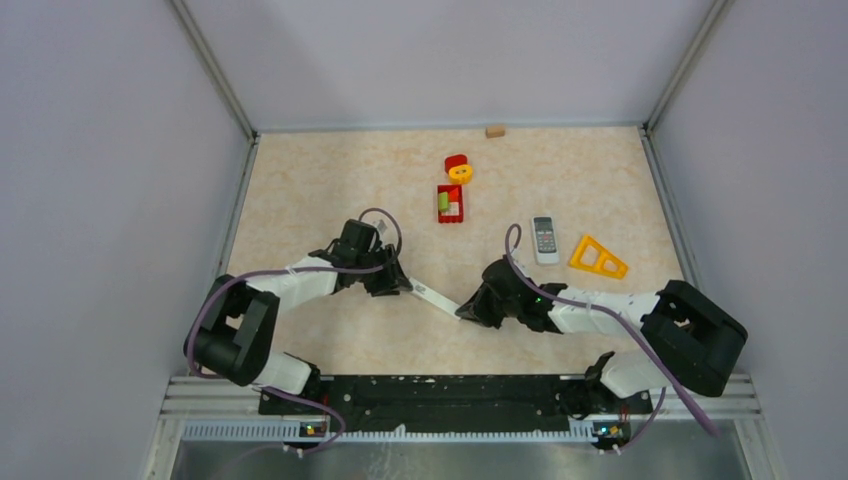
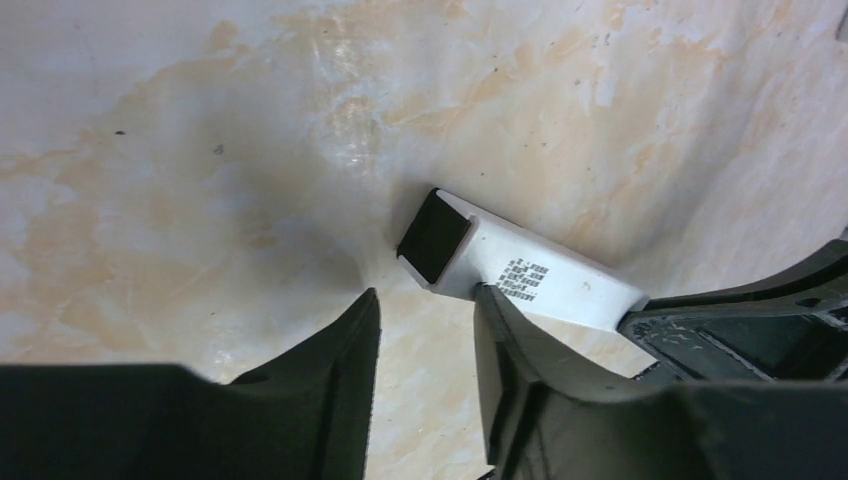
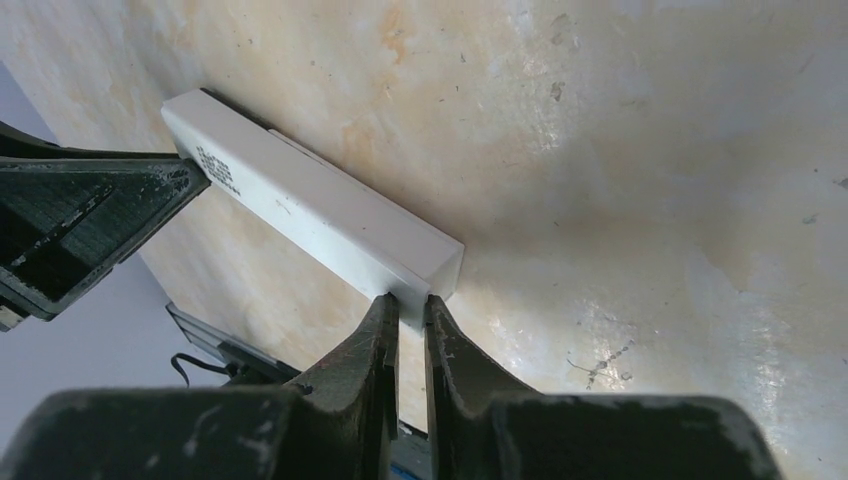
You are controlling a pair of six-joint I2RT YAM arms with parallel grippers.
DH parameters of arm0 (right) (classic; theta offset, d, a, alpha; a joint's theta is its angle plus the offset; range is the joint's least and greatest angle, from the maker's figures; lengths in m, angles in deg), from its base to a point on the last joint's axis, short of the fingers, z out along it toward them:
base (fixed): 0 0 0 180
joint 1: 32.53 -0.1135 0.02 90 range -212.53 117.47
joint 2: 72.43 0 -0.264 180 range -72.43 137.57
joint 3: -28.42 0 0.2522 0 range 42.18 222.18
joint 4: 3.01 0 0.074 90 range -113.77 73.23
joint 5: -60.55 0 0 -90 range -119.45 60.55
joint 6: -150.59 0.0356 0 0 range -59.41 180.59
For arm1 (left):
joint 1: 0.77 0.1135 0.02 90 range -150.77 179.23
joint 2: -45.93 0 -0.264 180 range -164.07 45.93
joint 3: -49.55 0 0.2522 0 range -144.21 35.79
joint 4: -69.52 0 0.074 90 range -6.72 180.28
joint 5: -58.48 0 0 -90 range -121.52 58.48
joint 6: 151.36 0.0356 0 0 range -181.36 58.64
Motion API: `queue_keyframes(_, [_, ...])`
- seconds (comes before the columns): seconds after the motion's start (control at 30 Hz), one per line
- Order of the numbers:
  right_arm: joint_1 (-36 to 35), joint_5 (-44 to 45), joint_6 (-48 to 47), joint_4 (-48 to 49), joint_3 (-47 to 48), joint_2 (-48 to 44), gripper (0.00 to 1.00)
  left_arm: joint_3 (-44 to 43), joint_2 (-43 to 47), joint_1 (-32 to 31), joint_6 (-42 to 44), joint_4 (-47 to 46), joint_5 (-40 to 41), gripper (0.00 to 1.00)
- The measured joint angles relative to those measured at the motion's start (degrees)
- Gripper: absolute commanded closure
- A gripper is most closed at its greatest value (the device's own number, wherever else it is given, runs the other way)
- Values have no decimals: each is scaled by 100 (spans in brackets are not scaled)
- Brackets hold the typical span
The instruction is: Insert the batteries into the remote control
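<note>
Nearest the arm bases, the right tool [image 1: 468, 311] [image 3: 410, 305] is clamped on the near end of the white remote [image 1: 435, 297] [image 3: 320, 215], its two fingers almost together with only the thin edge of the casing between them. The remote runs as a long, slim bar from that grip up and left towards the left tool [image 1: 395, 283] [image 2: 425, 300], low over the bench [image 1: 320, 180]; whether it touches the surface I cannot tell. The left tool's fingers stand apart with nothing between them, and one of its fingers [image 3: 110, 200] touches the side of the remote's far end. That end shows a dark square face, with small print on the side beside it.

Farther out on the right lie a grey remote [image 1: 545, 240] with buttons and, just beside it, a yellow triangular piece [image 1: 598, 257]. Beyond, near the middle, sits a red tray [image 1: 450, 204] with a green piece in it, then a red and yellow piece [image 1: 458, 167]. A tan block [image 1: 495, 130] lies at the far edge. The batteries are too small to pick out.
</note>
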Motion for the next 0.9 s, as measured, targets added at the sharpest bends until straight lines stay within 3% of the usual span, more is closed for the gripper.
queue_keyframes(0.17, [20, 7, -37, 46, -2, 0, 89, -13, 116, -33, 61, 260, 334, 51])
queue_keyframes(0.37, [33, 4, -55, 92, -2, 0, 89, -197, 151, -140, 155, 509, 586, 75])
queue_keyframes(0.43, [66, 0, -79, 103, -2, 0, 89, -232, 177, -186, 221, 518, 671, 71])
queue_keyframes(0.5, [116, -20, -101, 109, -2, 0, 89, -234, 214, -205, 289, 540, 769, 57])
queue_keyframes(0.57, [181, -59, -144, 116, -2, 0, 89, -234, 219, -203, 358, 599, 918, 51])
queue_keyframes(0.7, [278, -116, -249, 120, -2, 2, 88, -289, 223, -205, 442, 745, 1137, 50])
queue_keyframes(0.9, [361, -260, -369, 101, -2, 15, 88, -326, 133, -144, 662, 857, 1687, 57])
